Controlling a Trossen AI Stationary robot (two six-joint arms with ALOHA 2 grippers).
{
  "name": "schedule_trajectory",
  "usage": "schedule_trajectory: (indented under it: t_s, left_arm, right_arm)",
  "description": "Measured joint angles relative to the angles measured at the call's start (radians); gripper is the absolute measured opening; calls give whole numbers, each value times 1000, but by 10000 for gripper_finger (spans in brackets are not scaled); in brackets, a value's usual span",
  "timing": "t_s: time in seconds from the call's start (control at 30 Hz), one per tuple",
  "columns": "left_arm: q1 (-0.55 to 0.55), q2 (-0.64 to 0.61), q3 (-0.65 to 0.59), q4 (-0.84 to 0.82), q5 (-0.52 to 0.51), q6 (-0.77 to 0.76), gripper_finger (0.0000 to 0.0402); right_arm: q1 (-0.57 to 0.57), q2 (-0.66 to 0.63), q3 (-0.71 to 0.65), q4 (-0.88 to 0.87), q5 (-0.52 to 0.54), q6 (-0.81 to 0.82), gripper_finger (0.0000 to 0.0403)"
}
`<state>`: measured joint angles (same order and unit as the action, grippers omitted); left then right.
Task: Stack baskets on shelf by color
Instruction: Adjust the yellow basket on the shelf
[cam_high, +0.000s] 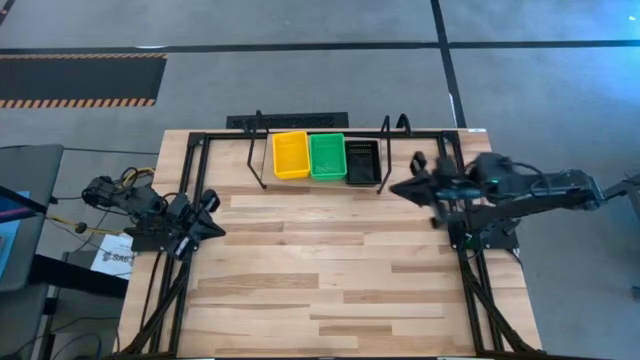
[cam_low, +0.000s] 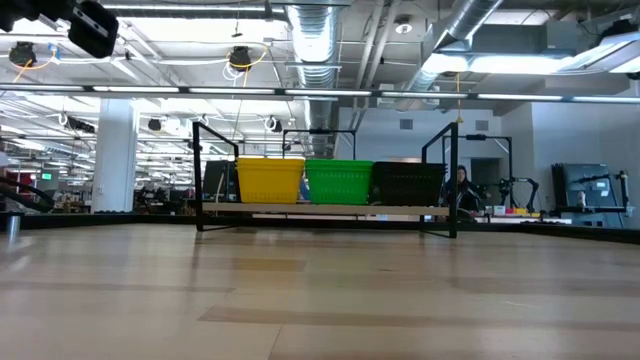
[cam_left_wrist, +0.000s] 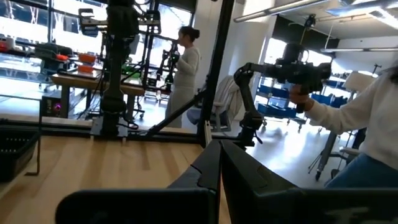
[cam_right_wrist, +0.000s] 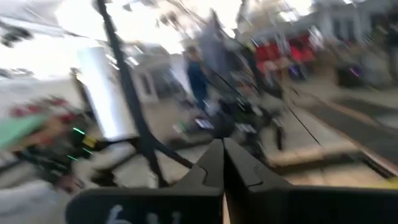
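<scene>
Three baskets sit side by side on the low black shelf (cam_high: 262, 150) at the table's far edge: yellow (cam_high: 291, 154) on the left, green (cam_high: 327, 155) in the middle, black (cam_high: 362, 161) on the right. The low view shows them in the same order, yellow (cam_low: 269, 180), green (cam_low: 338, 181), black (cam_low: 407, 183), resting by their bottoms on the shelf's board. My left gripper (cam_high: 214, 229) is shut and empty at the table's left side (cam_left_wrist: 220, 163). My right gripper (cam_high: 396, 187) is shut and empty, raised just right of the shelf (cam_right_wrist: 222, 167).
The large black frame (cam_high: 195, 190) edges the wooden table on both sides. The wide table top (cam_high: 330, 270) in front of the shelf is bare wood. A person (cam_left_wrist: 185, 65) stands in the room beyond the table, and another person's sleeve (cam_left_wrist: 357, 109) shows close by.
</scene>
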<state>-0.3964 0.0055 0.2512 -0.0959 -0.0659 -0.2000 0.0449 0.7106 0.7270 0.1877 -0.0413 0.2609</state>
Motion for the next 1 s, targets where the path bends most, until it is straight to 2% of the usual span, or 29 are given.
schedule_trajectory:
  t_s: [0.17, 0.33, 0.57, 0.67, 0.77, 1.0]
  left_arm:
    - [0, 0, 0, -1, 0, -30, 0]
    - [0, 0, 0, -2, 0, -30, 0]
    - [0, 0, 0, -4, 0, -30, 0]
    - [0, 0, 0, -5, 0, -29, 0]
    - [0, 0, 0, -13, 0, -29, 0]
    - [0, 0, 0, -35, 19, -31, 0]
  right_arm:
    - [-63, 141, 147, -202, 97, -15, 4]
    - [-115, 304, 355, -454, 269, -23, 3]
    - [-155, 580, 659, -912, 461, 40, 2]
    - [-165, 702, 757, -1096, 470, 84, 1]
    - [-178, 812, 826, -1207, 471, 105, 1]
    - [-200, 1029, 1021, -1169, 446, 102, 1]
